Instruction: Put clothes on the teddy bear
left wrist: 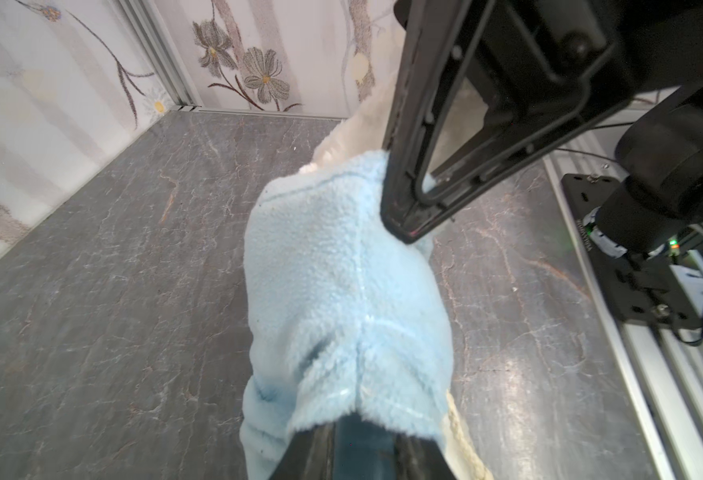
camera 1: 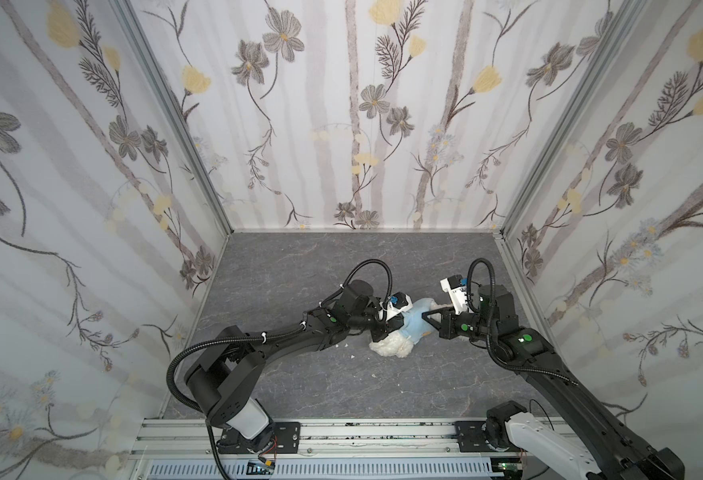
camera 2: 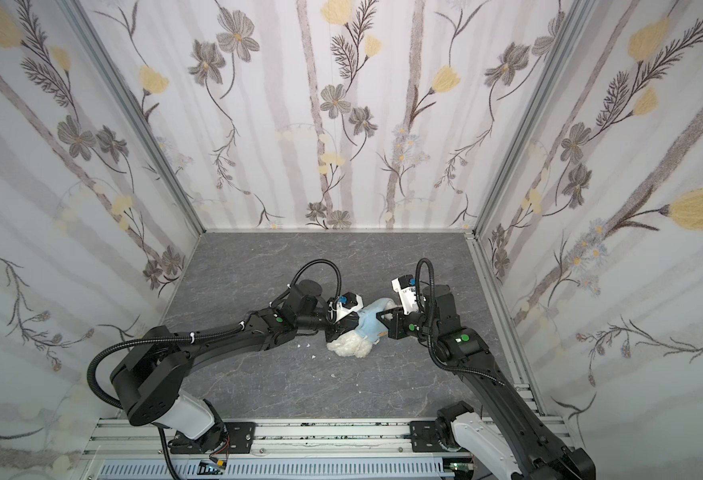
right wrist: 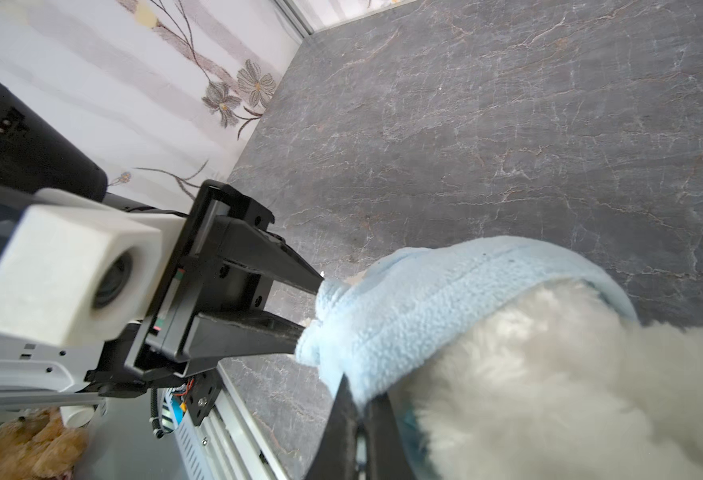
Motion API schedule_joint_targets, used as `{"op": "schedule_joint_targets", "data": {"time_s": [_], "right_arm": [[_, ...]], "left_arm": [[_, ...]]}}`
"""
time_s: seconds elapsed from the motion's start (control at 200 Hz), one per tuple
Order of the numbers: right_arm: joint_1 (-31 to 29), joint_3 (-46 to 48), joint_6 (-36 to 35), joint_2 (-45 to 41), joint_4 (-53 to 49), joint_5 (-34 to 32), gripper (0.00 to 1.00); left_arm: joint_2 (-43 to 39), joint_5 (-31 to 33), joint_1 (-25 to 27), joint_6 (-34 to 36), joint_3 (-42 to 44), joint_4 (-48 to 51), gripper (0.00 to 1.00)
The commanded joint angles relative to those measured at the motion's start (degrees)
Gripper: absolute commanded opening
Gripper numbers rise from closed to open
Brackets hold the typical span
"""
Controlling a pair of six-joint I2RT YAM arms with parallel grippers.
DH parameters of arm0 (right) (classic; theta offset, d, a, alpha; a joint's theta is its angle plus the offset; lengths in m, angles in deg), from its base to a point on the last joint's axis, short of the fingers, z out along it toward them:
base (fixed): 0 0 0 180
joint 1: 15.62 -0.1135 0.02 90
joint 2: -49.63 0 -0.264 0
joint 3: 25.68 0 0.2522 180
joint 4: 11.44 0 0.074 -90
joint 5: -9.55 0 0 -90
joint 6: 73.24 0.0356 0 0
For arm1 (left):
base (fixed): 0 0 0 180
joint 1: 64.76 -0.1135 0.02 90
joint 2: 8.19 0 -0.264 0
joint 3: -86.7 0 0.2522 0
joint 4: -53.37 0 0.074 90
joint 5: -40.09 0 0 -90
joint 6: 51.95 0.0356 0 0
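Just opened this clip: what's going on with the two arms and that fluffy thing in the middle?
Both arms are working a light-blue hoodie onto a white teddy bear held up above the grey table. The left gripper pinches a bunched bit of the hoodie, and the right gripper is shut on its edge from the opposite side. The hoodie covers part of the bear, with white plush showing beyond it.

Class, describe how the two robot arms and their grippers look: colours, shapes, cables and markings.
Both the left arm and right arm are matte black, with rounded joints, a white link near each base, and round green dots. Black ribbed cable hoses run along them. Each wrist carries a white camera housing. The left gripper and right gripper have black, tapering fingers.
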Motion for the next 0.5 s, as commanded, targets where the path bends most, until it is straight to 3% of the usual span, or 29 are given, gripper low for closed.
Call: {"op": "schedule_joint_targets", "data": {"time_s": [0.0, 0.12, 0.255, 0.495], "right_arm": [[-0.45, -4.12, 0.65, -1.47, -9.56, 0.5, 0.0], [-1.59, -6.08, 0.94, 0.39, -11.14, -0.18, 0.0], [-2.52, -5.39, 1.21, 9.58, -5.36, -0.36, 0.01], [-5.98, -9.2, -0.6, 30.56, 6.97, -2.57, 0.01]], "left_arm": [[-2.13, -1.41, 1.41, -7.02, 1.22, 0.04, 0.29], [-3.62, -3.94, 2.08, -13.12, 1.91, -0.04, 0.29], [-4.15, -4.46, 1.89, -18.53, 4.52, -0.04, 0.3], [-0.66, 5.84, 0.1, -24.06, 6.16, -1.27, 0.28]]}}
